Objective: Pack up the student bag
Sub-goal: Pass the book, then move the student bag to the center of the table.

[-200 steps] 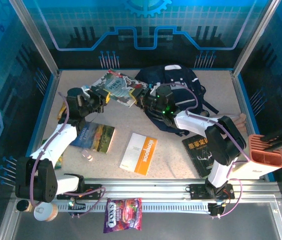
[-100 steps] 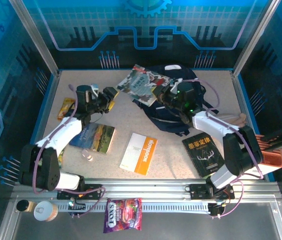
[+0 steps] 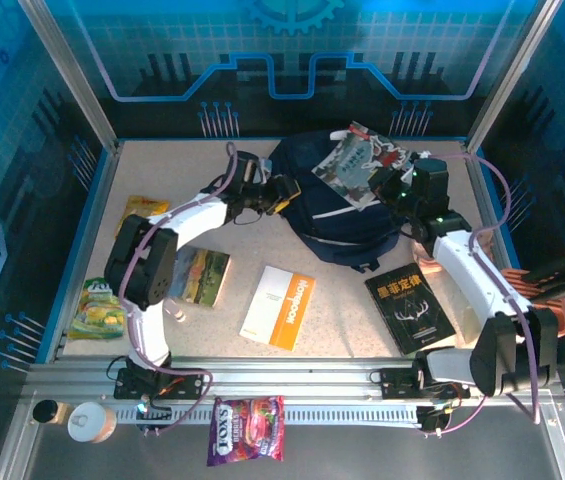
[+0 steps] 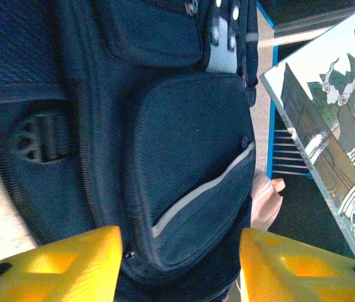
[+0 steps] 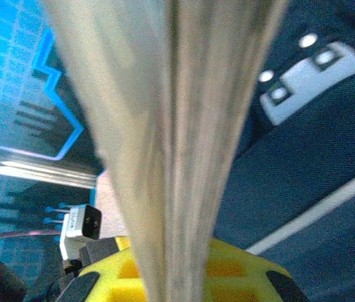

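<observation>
A speckled table (image 3: 342,300) inside blue walls (image 3: 22,120) carries the student bag (image 3: 312,205) at the top view's upper centre. An illustrated book (image 3: 362,160) tilts over the bag's upper right, pinched edge-on by the right gripper (image 3: 392,180). The left gripper (image 3: 277,193) sits at the bag's left edge with its fingers apart, pointing at the bag's front pocket.

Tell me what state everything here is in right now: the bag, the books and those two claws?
student bag, lying on the table, nothing inside that I can see.
illustrated book, lifted and tilted over the bag.
right gripper, shut on the illustrated book.
left gripper, open and empty, beside the bag.
orange-and-white book, closed, flat on the table.
black book, closed, flat on the table.
landscape book, closed, flat on the table.
</observation>
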